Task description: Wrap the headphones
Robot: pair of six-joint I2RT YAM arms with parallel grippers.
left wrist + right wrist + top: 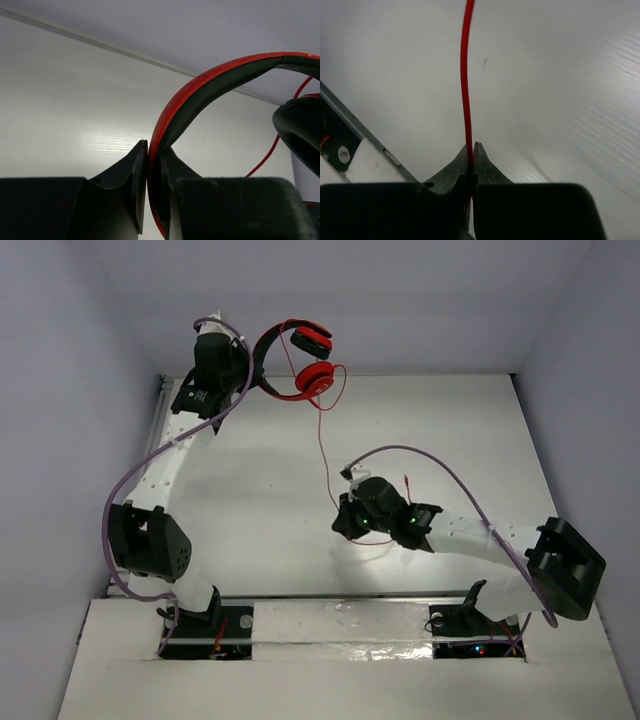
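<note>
The headphones hang at the far left, apparently lifted off the surface, their headband clenched between my left fingers. Their thin red cable trails toward the near middle, where my right fingers pinch it.

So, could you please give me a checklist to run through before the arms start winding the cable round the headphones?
1. Left jaws shut on the headband: ok.
2. Right jaws shut on the cable: ok.
3. Cable runs unknotted from the earcups down to the right jaws: ok.
4. Cable clear of the purple arm cable: cannot tell, they pass close.
5. Loose plug end located: cannot tell.
</note>
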